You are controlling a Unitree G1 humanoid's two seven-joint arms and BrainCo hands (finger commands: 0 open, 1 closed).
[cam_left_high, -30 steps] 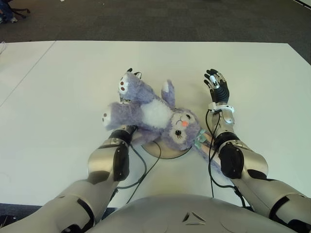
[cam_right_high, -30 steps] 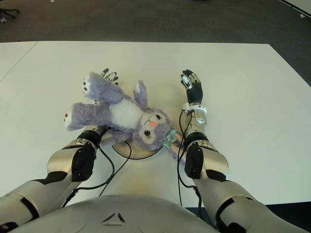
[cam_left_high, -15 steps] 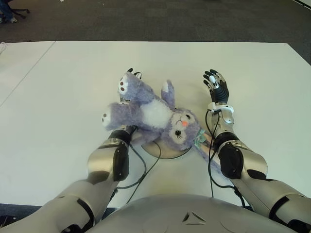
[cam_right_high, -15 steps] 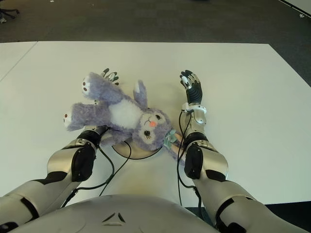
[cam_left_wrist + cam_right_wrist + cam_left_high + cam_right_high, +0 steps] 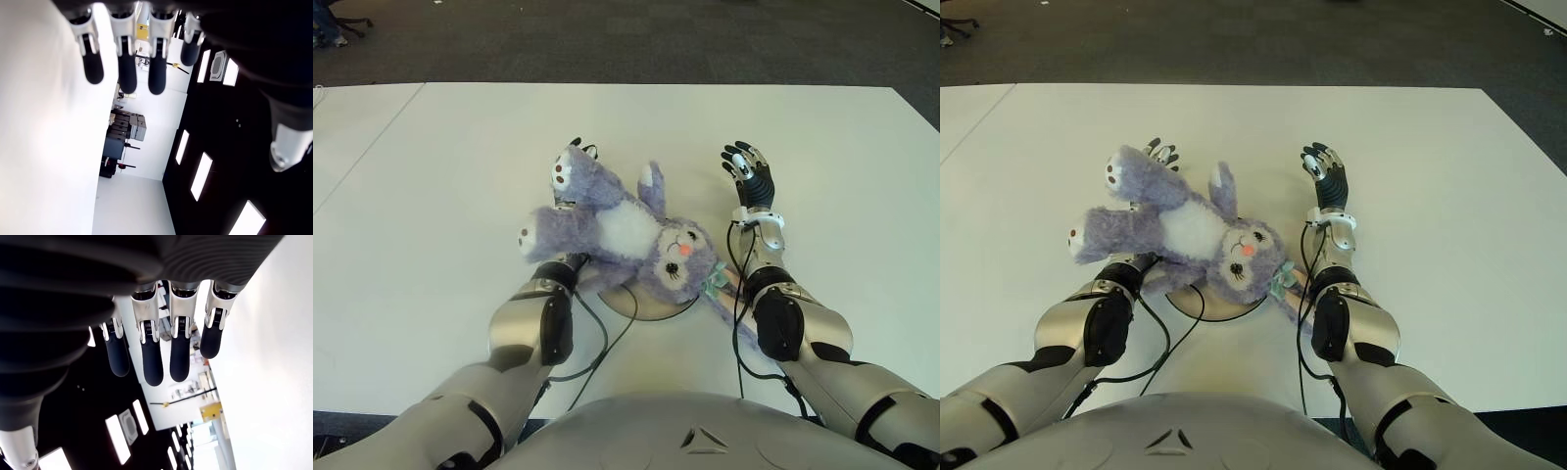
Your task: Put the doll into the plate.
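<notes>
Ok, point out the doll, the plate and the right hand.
doll (image 5: 628, 227): left eye view, its white belly.
plate (image 5: 651, 311): left eye view, near rim below the doll's head.
right hand (image 5: 1329, 178): right eye view, back of the hand.

We seem to be in a lab or an office-like test room rather than a home. We stand at a large, plain white table (image 5: 431, 196) whose top is made of panels joined at a seam on our left. Beyond its far edge lies dark grey carpet (image 5: 636, 39) of the hard-wearing commercial kind, and at the far left corner we see the wheeled base of an office chair (image 5: 337, 24). The wrist views look up at a dark ceiling with rectangular light panels (image 5: 199, 182) and, farther off, white walls with stacked equipment cases (image 5: 128, 128).
</notes>
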